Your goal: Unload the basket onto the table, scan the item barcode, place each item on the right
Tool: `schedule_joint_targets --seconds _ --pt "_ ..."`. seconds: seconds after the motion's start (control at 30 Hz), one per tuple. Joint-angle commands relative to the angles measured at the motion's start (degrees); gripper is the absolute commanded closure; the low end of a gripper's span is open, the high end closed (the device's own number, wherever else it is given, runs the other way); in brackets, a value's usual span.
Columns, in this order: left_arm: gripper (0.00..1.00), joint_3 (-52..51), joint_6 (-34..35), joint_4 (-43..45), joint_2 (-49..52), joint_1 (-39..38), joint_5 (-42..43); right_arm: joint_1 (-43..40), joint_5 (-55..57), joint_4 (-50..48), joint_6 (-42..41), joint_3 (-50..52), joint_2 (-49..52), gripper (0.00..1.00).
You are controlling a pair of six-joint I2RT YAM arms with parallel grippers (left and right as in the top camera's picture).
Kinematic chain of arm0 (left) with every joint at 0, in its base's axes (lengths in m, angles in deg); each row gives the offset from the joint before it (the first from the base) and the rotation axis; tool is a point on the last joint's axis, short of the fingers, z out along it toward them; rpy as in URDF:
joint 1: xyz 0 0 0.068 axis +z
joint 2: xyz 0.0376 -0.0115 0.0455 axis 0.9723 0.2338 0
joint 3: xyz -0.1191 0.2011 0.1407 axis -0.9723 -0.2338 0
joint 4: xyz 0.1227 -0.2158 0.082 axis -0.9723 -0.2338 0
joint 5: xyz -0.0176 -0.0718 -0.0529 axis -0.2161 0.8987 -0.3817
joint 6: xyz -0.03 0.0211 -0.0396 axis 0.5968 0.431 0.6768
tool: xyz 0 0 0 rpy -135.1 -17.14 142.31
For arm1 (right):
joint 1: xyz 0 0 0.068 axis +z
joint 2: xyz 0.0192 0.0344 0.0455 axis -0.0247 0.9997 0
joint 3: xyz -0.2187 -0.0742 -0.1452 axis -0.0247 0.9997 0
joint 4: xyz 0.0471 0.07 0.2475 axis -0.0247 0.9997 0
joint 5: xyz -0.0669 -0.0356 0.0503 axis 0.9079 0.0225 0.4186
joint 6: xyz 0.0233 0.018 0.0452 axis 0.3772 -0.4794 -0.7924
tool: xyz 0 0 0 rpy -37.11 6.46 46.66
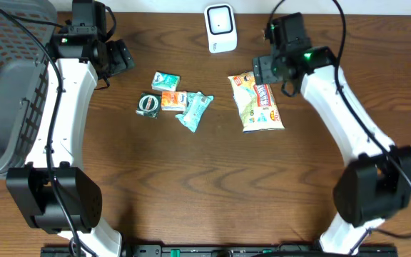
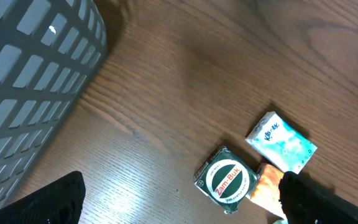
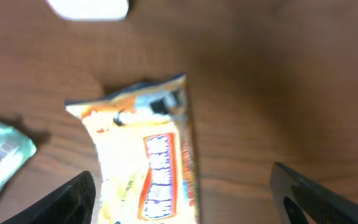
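**Snack bag flat on the table, both claws wide open**

Right of centre in the overhead view, the yellow snack bag (image 1: 257, 102) lies flat on the wooden table (image 1: 191, 185), top end towards the white scanner (image 1: 220, 28) at the upper middle of the frame. Bag and scanner are apart, with bare wood between them.

The right claw (image 3: 188, 202) hangs just over the bag's upper end, released. Its two dark fingers sit at the bottom corners of the wrist view with the bag between them on the wood, and neither pad touches it. I'd say the bag lies there because it is close to the scanner yet not facing it. The wrist picture is too blurred to tell me where the bag's barcode is.

Over at the upper left, the left claw (image 2: 182, 205) is spread wide too and grasps nothing. It hovers by the grey basket (image 1: 6, 78), which looks like the spot for finished items, though that's my guess.

The other goods are clustered left of centre:
- a green Zam-Buk tin (image 2: 227, 180)
- a blue tissue pack (image 2: 281, 142) just beside the tin
- an orange packet (image 2: 265, 186) touching the tin's edge
- a teal wrapper (image 1: 195, 109) nearest the bag, barcode face up

They look parked within reach of either arm, waiting their turn.
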Motion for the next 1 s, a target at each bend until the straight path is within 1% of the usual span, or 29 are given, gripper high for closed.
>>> schedule_joint_targets --seconds 0.0,0.23,0.3,0.37,0.4,0.47,0.53,0.57,0.7,0.8,0.97 --pt "0.02 0.33 -0.35 0.00 0.33 0.00 -0.70 -1.36 -13.90 0.24 -0.72 1.11 6.01 0.16" --pt "0.02 0.33 -0.35 0.00 0.35 0.00 -0.70 -0.37 -13.38 0.26 -1.77 1.11 14.58 0.18" --pt "0.02 0.33 -0.35 0.00 0.35 0.00 -0.70 -0.17 -13.38 0.31 -2.25 1.11 16.22 0.21" --pt "0.02 0.33 -0.35 0.00 0.35 0.00 -0.70 -0.02 -13.38 0.39 -2.25 1.11 17.18 0.33" --pt "0.02 0.33 -0.35 0.00 0.35 0.00 -0.70 0.00 -13.38 0.44 -2.25 1.11 17.31 0.42" --pt "0.02 0.33 -0.35 0.00 0.35 0.00 -0.70 0.11 -13.38 0.33 -2.25 1.11 17.29 0.70" --pt "0.02 0.33 -0.35 0.00 0.33 -0.02 -0.70 0.17 -13.38 0.07 -2.29 0.90 16.74 0.91" --pt "0.02 0.33 -0.35 0.00 0.35 0.00 -0.70 0.20 -13.38 0.04 -2.32 0.52 16.33 0.99" --pt "0.02 0.33 -0.35 0.00 0.35 0.00 -0.70 0.02 -13.38 -1.14 -4.57 -2.67 14.45 0.99" --pt "0.02 0.33 -0.35 0.00 0.35 0.00 -0.70 -0.24 -13.38 -4.83 -6.51 -6.75 13.40 0.99" --pt "0.02 0.33 -0.35 0.00 0.35 0.00 -0.70 -0.17 -13.33 -17.94 -6.75 -11.50 13.31 0.99"
